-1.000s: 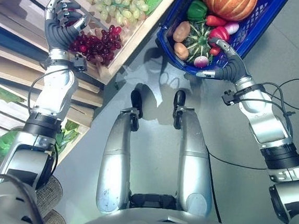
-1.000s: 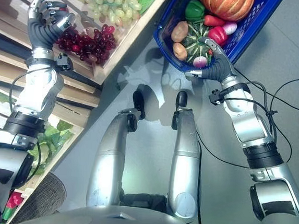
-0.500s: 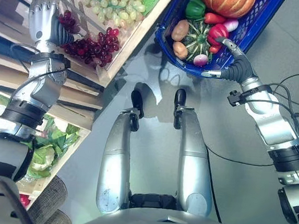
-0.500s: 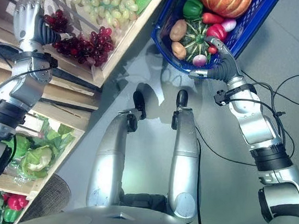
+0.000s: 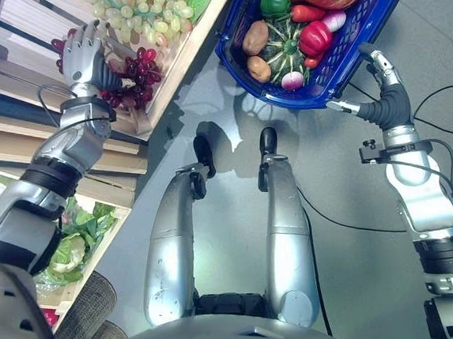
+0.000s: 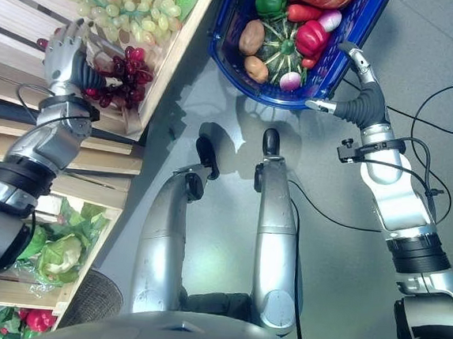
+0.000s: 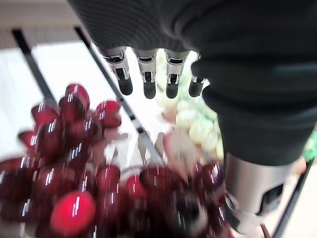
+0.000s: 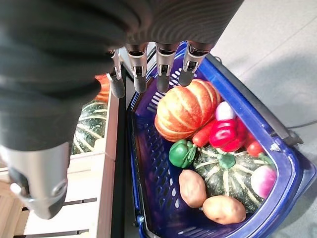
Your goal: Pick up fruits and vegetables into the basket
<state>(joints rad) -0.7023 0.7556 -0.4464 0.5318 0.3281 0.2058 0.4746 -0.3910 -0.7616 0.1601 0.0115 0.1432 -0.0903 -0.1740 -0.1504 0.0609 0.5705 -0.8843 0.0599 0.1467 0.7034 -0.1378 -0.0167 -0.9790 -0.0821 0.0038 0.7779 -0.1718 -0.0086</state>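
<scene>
From the head, my left robot hand [image 5: 85, 48] lies over the red grapes [image 5: 135, 74] in the wooden crate [image 5: 181, 50], green grapes [image 5: 122, 6] beyond; my right robot hand [image 5: 377, 79] hangs beside the blue basket [image 5: 352, 46] of vegetables. Left wrist view — fingers [image 7: 146, 82] straight, spread above the red grapes, gripping nothing. Right wrist view — fingers [image 8: 161, 72] straight over the basket, holding nothing; pumpkin [image 8: 185, 109], peppers and potatoes inside.

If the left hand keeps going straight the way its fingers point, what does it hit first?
Most likely the bunch of green grapes in the wooden crate: the left hand points toward it, fingers straight. The red grapes lie below the hand; depth is unclear.
</scene>
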